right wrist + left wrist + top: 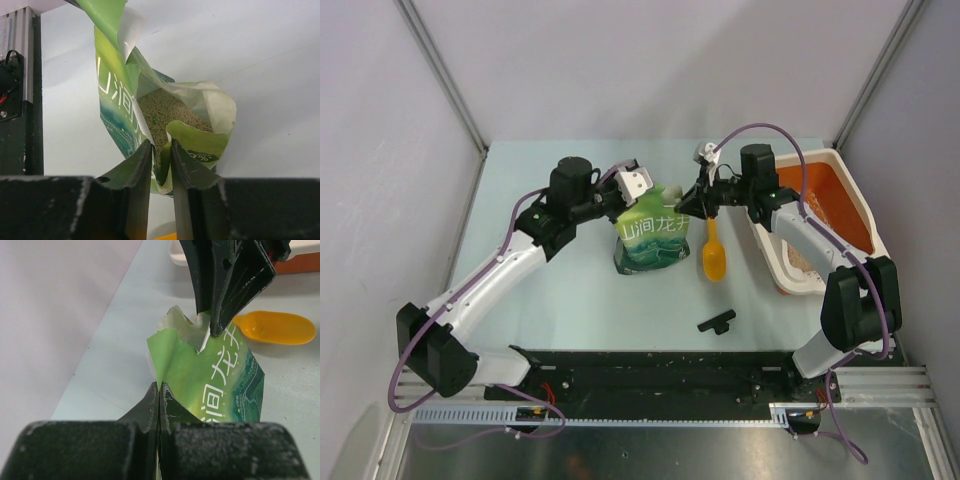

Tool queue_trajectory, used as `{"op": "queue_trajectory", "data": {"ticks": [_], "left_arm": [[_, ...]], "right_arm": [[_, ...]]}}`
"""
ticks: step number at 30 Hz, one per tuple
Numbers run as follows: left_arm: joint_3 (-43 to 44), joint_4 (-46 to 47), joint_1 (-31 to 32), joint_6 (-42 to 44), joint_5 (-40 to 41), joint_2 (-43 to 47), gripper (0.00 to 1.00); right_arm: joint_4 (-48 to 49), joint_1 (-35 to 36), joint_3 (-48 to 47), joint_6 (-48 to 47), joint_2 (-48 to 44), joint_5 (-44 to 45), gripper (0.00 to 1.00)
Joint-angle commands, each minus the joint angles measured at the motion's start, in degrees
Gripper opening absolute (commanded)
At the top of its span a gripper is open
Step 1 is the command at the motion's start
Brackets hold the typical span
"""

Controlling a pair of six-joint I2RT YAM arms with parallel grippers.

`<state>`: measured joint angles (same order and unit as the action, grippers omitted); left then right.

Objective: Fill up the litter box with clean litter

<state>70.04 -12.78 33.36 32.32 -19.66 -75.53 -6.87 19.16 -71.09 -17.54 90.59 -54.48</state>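
The left gripper [159, 390] pinches one rim of the green printed plastic pouch [210, 375]; the right gripper [160, 147], jaws narrow, straddles the other, beige litter granules [165, 110] just beyond, white orange-lined plastic tray [835, 200] outside them. A slipped rim could spill litter.

One bag [650, 242], one scoop [714, 258], one litter box [817, 154] — one black piece [716, 322].

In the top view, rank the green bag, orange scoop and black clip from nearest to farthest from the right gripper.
1. green bag: its top rim is pinched in the jaws of the right gripper.
2. orange scoop: on the table beside the bag, just toward the arm bases.
3. black clip: farthest, lying close to the near edge.
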Motion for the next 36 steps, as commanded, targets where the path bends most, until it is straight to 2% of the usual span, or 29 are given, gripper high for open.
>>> {"op": "queue_trajectory", "data": {"ticks": [1, 2, 6, 12, 16, 19, 20, 26, 32, 36], "left_arm": [[1.58, 5.3, 0.21, -1.81, 1.29, 2.75, 0.01], [2.37, 5.22, 0.12, -3.04, 2.77, 2.84, 0.09], [7.03, 5.3, -0.93, -7.79, 2.17, 3.02, 0.25], [13.45, 5.22, -2.51, -9.46, 1.82, 0.39, 0.32], [18.1, 5.22, -8.29, -12.44, -0.28, -6.11, 0.25], [20.74, 5.13, -11.73, -13.94, -3.96, -13.75, 0.09], [21.71, 5.22, -12.27, -14.9, -4.85, -17.77, 0.0], [26.81, 5.22, -13.5, -15.96, -18.62, -29.75, 0.0], [27.96, 5.22, -11.92, -18.86, -29.89, -34.16, 0.0], [26.65, 5.22, -10.25, -21.06, -33.94, -34.34, 0.0]], "right_arm": [[3.62, 0.35, 0.16, 0.84, 0.2, -1.16, 0.23], [3.88, 0.44, 0.16, 1.19, 0.29, -1.16, 0.21], [5.2, 0.44, 0.25, 2.16, 0.73, -0.89, 0.15], [6.08, 0.44, 0.16, 2.95, 1.52, -0.63, 0.08], [6.26, 0.35, 0.16, 3.21, 1.35, -0.45, 0.06], [6.26, 0.35, 0.16, 2.69, 1.17, -0.28, 0.06], [6.26, 0.35, 0.16, 2.6, 1.17, -0.19, 0.06], [6.17, 0.35, 0.16, 1.46, 0.91, 0.86, 0.06], [4.68, 0.35, 0.07, -1.0, 1.0, 1.92, 0.06], [3.36, 0.35, 0.07, -2.85, 0.82, 2.97, 0.06]]}}
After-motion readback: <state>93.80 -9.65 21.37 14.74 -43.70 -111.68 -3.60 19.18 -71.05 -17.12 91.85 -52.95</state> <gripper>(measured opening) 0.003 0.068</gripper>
